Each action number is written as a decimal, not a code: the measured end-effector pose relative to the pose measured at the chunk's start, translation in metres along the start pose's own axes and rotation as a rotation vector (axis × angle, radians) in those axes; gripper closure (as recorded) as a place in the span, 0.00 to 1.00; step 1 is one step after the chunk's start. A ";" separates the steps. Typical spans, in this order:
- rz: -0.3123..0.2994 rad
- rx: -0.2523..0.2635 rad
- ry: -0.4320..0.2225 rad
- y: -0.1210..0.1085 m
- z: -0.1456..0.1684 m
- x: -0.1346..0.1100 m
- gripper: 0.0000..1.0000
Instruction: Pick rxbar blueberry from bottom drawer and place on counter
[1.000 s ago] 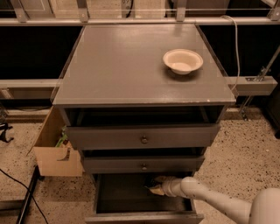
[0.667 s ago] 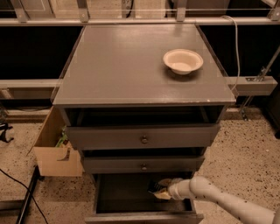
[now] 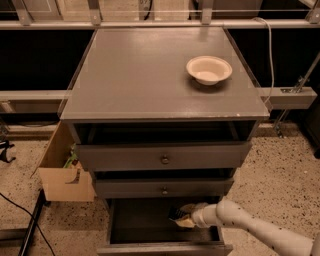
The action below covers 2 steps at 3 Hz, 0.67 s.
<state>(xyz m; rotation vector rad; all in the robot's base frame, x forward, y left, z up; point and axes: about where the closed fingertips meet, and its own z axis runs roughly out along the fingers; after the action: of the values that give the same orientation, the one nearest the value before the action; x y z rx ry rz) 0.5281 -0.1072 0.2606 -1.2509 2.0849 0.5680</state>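
Inside the bottom drawer (image 3: 140, 221), the end effector (image 3: 183, 216) sits at the rxbar blueberry (image 3: 174, 215), grip state unclear.

A dark grey cabinet (image 3: 165, 160) stands on a pale speckled floor (image 3: 280, 170). Left of the cabinet, touching its side, sits an open cardboard box (image 3: 62, 182) with something green inside. Further left of the cabinet a black cable (image 3: 20, 215) trails across the floor. Behind the cabinet runs a pale horizontal rail (image 3: 150, 23) with metal uprights (image 3: 94, 10) above it and dark panels (image 3: 35, 60) below. A lower ledge (image 3: 290, 97) runs out from behind the cabinet on either side. A white cable (image 3: 270, 55) hangs down behind the cabinet's right rear corner. The light is dim and warm. The tool (image 3: 182, 219) is at the cabinet's foot, inside its lowest opening.
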 end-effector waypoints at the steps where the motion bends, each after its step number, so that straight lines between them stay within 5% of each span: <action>1: 0.015 -0.043 -0.002 0.006 -0.012 -0.005 1.00; 2: 0.036 -0.103 -0.010 0.017 -0.032 -0.012 1.00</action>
<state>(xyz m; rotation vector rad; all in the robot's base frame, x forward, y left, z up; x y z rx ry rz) 0.5072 -0.1126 0.2919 -1.2677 2.0964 0.7045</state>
